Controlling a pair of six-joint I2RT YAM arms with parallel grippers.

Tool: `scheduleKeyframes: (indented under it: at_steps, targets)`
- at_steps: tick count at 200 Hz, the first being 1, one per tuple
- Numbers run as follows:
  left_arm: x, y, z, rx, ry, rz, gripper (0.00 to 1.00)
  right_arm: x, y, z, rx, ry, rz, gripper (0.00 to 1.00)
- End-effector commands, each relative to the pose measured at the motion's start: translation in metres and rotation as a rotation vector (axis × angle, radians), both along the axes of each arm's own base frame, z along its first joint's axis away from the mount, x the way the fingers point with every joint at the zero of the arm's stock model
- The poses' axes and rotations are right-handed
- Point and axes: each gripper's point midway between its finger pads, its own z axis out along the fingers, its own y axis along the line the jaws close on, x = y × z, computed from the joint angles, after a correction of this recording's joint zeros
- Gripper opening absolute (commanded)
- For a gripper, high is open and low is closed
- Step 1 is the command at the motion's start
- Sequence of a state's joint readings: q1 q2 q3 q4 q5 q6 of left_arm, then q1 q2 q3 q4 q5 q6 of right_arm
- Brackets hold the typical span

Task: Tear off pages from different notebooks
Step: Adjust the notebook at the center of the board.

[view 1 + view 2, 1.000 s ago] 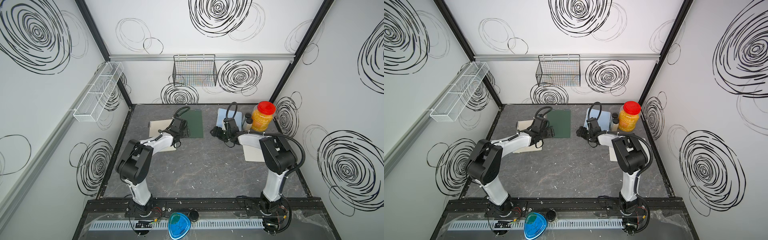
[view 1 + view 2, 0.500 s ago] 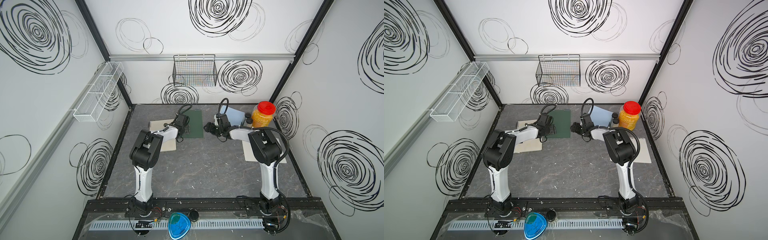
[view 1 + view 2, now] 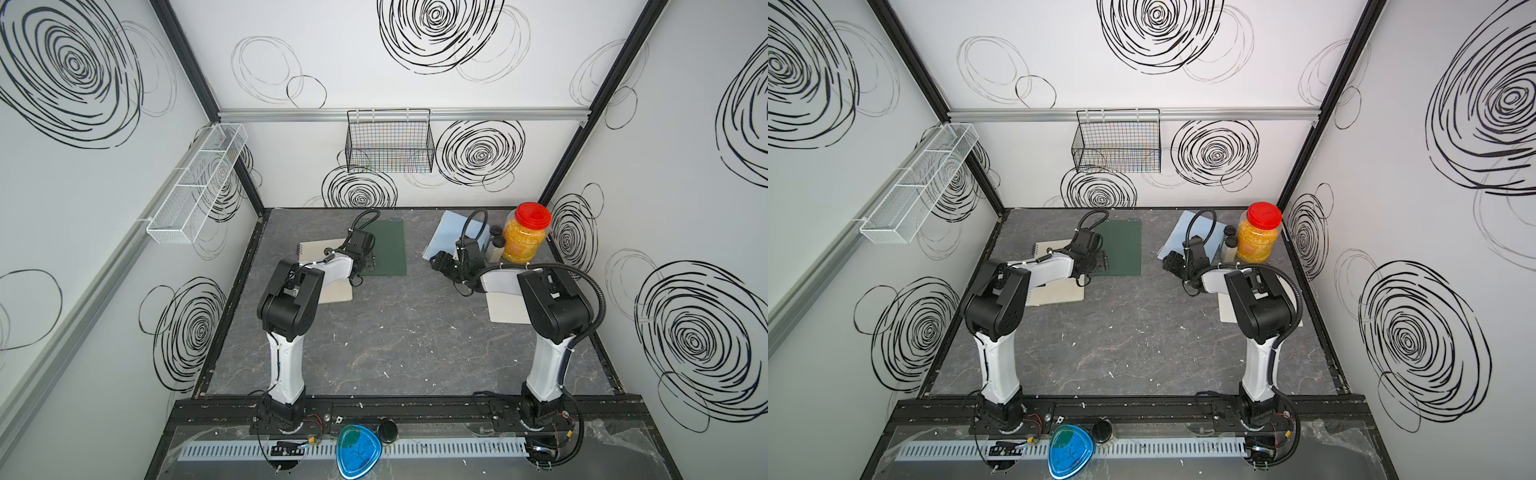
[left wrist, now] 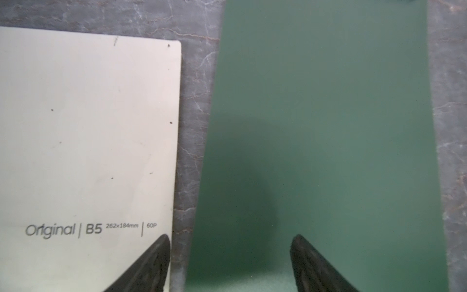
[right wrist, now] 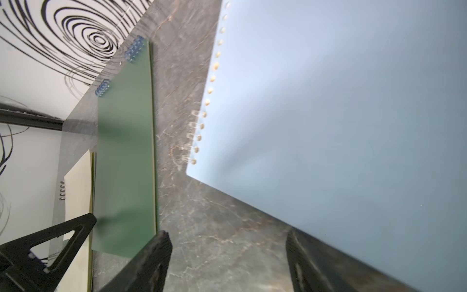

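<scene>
Notebooks flat at rear of table (image 3: 395,340): cream (image 3: 316,249) left, green (image 3: 388,247) middle, blue (image 3: 451,232) right. Left gripper (image 4: 231,237) spread, empty, straddling the cream-green gap. Right gripper (image 5: 227,232) spread, empty, over bare table beside blue's corner. Loose page (image 3: 509,307) lies right, nearer front.

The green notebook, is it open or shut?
Shut. The green notebook lies flat on the table, and only its plain green cover shows. No white pages can be seen.
</scene>
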State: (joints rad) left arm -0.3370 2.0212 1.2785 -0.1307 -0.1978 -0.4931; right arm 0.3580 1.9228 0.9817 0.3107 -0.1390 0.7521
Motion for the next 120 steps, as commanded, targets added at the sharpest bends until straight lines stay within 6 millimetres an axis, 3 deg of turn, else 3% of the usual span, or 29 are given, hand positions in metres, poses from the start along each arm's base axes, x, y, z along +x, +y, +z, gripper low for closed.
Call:
scheduleKeyframes:
  at_steps: [1, 51, 70, 99, 120]
  targets:
    - [0.004, 0.003, 0.021, -0.023, -0.054, -0.001, 0.78, -0.014, -0.024, -0.022, -0.038, 0.076, -0.072, 0.75]
    - [0.002, 0.006, 0.018, -0.031, -0.045, -0.004, 0.78, -0.007, -0.06, -0.023, -0.048, 0.091, -0.132, 0.75]
    - [0.003, 0.005, 0.02, -0.041, -0.049, -0.007, 0.78, -0.007, -0.064, -0.018, -0.046, 0.079, -0.134, 0.75]
    - [0.003, 0.005, 0.02, -0.049, -0.05, -0.008, 0.78, -0.011, -0.038, 0.003, -0.052, 0.033, -0.067, 0.75]
    - [0.004, 0.006, 0.021, -0.054, -0.053, -0.005, 0.78, -0.015, 0.004, 0.021, -0.042, -0.011, 0.018, 0.75]
